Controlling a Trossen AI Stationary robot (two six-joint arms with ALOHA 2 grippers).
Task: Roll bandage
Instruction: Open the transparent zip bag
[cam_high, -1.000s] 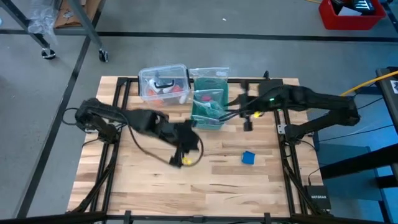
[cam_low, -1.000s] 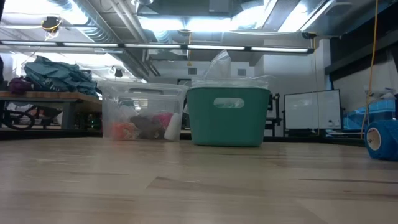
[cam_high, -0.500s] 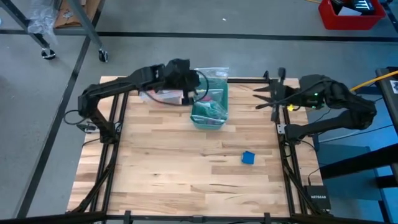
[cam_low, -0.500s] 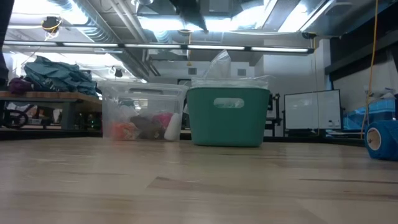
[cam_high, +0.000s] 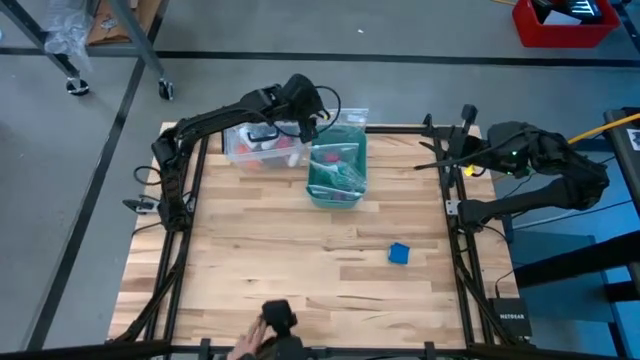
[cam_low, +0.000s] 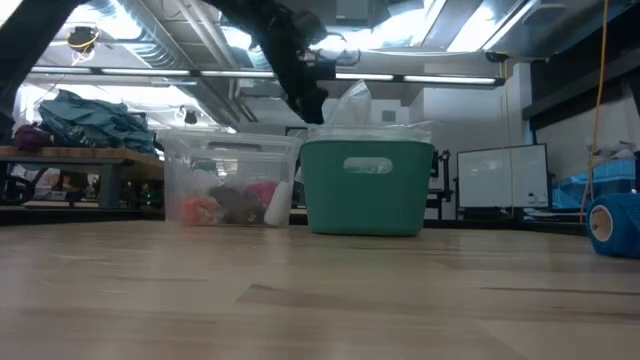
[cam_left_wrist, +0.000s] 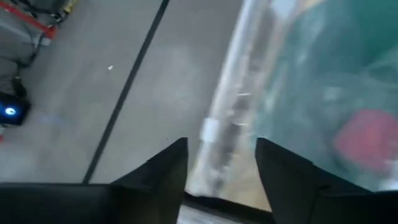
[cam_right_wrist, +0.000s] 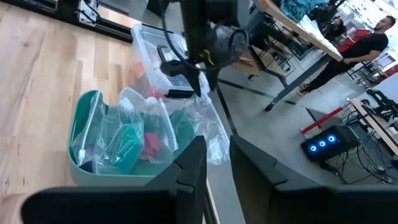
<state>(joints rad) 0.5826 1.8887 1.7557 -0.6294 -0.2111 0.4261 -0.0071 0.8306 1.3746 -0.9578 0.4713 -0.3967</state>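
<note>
High view: the bandage (cam_high: 399, 253), already a small roll, lies alone on the surface (cam_high: 260, 270) at about four o'clock, so rolling looks finished. The left end effector (cam_high: 312, 120) hangs at twelve o'clock over the basket (cam_high: 333, 172).

Low view: the roll sits at three o'clock.

Left wrist view: fingers (cam_left_wrist: 163, 163) parted, empty.

Right wrist view: right end effector (cam_right_wrist: 217, 160) narrowly parted, empty, parked off the surface's two o'clock edge.

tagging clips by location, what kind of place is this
Most likely a robotics lab or workshop: a butcher-block table on a bare concrete floor, exposed ceiling ducts, and cluttered workbenches behind with a person standing nearby.
</note>
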